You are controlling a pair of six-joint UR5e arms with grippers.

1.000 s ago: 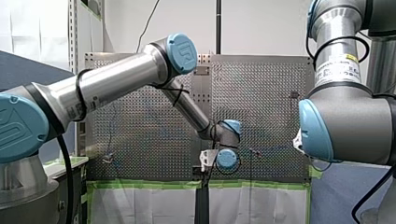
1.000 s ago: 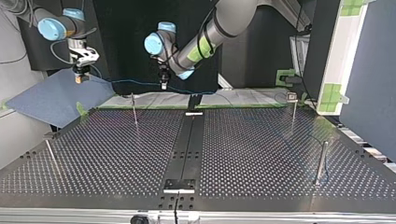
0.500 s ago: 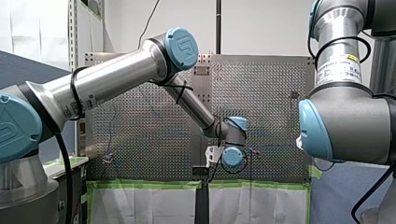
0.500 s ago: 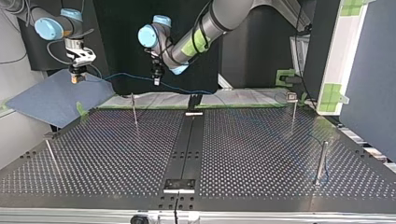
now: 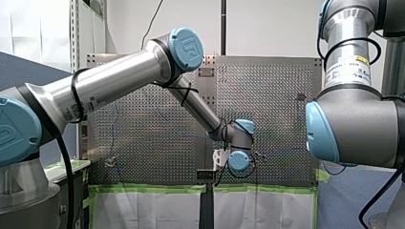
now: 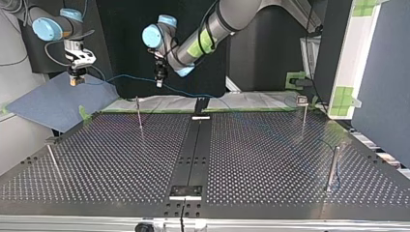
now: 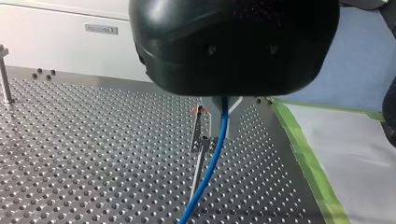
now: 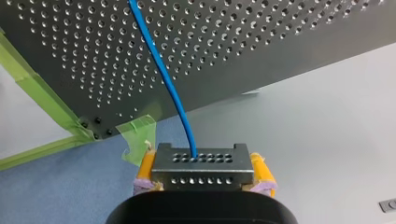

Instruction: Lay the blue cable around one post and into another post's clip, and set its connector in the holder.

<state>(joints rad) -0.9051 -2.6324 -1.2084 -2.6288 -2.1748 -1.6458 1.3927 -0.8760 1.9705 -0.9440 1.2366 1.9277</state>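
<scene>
1. In the top view my left arm [image 6: 212,34] comes in at the right and reaches past the middle; the left jaws are clenched on the blue cable [image 7: 215,154], which passes between the metal fingers [image 7: 211,109] and runs down over the perforated desk [image 7: 93,163].
2. In the left wrist view a thin post [image 7: 198,163] stands under the left jaws, just beside the cable; I cannot tell whether the two touch.
3. In the top view my right arm [image 6: 53,26] is at the far left; the right jaws are grasping the connector [image 8: 201,169], a metal block with rows of holes; yellow pads [image 8: 146,164] press it from both sides; the cable leaves the middle of the block and crosses above the desk's corner.
4. In the top view the cable hangs in the air between the two pairs of jaws, beyond the desk's far edge; past the left jaws it slopes down to the right, toward the far end of the black strip [image 6: 193,145].
5. Other posts stand on the desk, well apart from the connector: one near left [image 6: 139,113], one far right [image 6: 303,111], one near right [image 6: 332,166].
6. Green tape [image 8: 37,88] edges the desk; a blue mat [image 8: 60,196] lies below the right jaws.
</scene>
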